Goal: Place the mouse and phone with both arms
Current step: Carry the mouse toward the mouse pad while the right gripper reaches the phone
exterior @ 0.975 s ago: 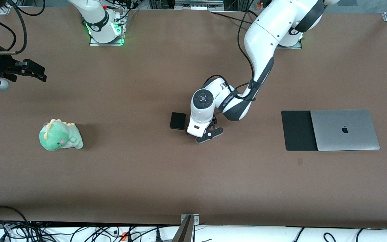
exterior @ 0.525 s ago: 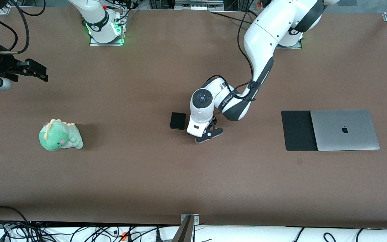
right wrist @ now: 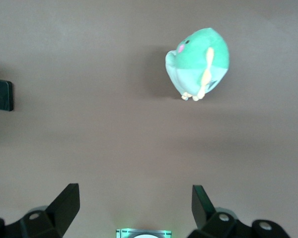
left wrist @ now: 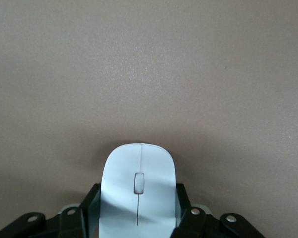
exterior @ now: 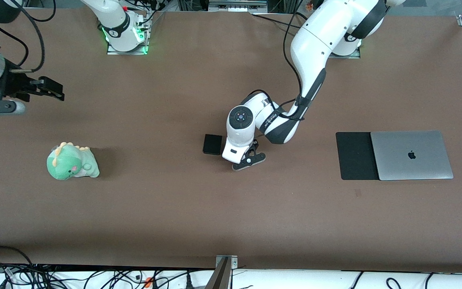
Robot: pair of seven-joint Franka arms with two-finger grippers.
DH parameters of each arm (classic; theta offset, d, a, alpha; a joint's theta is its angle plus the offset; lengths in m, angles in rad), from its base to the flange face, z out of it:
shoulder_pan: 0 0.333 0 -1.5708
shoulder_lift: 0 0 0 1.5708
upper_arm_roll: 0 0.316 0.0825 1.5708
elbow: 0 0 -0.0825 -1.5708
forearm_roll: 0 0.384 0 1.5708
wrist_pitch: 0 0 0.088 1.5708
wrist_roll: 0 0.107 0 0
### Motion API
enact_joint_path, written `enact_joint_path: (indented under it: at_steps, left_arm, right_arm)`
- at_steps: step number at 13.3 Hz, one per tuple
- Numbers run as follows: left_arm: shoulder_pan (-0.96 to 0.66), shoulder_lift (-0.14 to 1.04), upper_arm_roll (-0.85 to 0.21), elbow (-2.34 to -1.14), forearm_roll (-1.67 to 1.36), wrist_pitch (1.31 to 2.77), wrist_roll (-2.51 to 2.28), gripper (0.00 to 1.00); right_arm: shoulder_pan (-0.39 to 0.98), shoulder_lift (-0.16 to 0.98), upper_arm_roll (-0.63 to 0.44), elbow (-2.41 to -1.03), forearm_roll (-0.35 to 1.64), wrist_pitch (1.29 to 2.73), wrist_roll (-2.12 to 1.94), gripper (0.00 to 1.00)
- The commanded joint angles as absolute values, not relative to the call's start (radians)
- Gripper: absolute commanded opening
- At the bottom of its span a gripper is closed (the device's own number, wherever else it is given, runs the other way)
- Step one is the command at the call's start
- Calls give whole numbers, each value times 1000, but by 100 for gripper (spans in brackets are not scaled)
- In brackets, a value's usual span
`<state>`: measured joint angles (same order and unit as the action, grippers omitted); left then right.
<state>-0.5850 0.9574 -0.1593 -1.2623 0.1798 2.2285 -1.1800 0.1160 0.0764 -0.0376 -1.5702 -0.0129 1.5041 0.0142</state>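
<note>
The white mouse (left wrist: 138, 173) lies on the brown table between the black fingers (left wrist: 91, 206) of my left gripper (left wrist: 137, 206), which is shut on its sides. In the front view the left gripper (exterior: 242, 157) is low at the table's middle and its wrist hides the mouse. The phone (exterior: 212, 144), a small black slab, lies flat right beside that hand, toward the right arm's end; its edge also shows in the right wrist view (right wrist: 0, 94). My right gripper (exterior: 50, 89) hangs open and empty over the table at the right arm's end, its fingers (right wrist: 64, 201) wide apart.
A green plush dinosaur (exterior: 72, 161) sits at the right arm's end, nearer the front camera than the right gripper. A closed grey laptop (exterior: 411, 154) overlaps a black mouse pad (exterior: 353, 155) toward the left arm's end.
The left gripper's fingers have closed onto the mouse. The right gripper has drifted a little toward the table's middle and slightly lower in the front view.
</note>
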Motion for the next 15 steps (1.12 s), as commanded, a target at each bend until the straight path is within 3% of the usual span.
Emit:
enact_joint_path:
  at_steps: [1,6,8,11,15]
  left_arm:
    - [-566,934,-155,-1247,201,2194,-1141,58]
    - [-411,806,-181,-1262,186,2059,-1019,58]
    - [-300,743,-236,-1294,178,2008,-938,58]
    - [-129,631,-314,-1396,178,1977,-810,59]
    - [24,474,-321,-1584,178,1979,-594,59]
  right_arm:
    - [164,106,-38,-1577,8,1520,52,100]
    - [270,190,-38,-1586,38,1620,257,100]
    - [317,231,-38,-1597,38,1699,354,100]
    - [379,307,-38,-1600,40,1814,498,100]
    - [460,425,-38,-1600,81,1988,592,100]
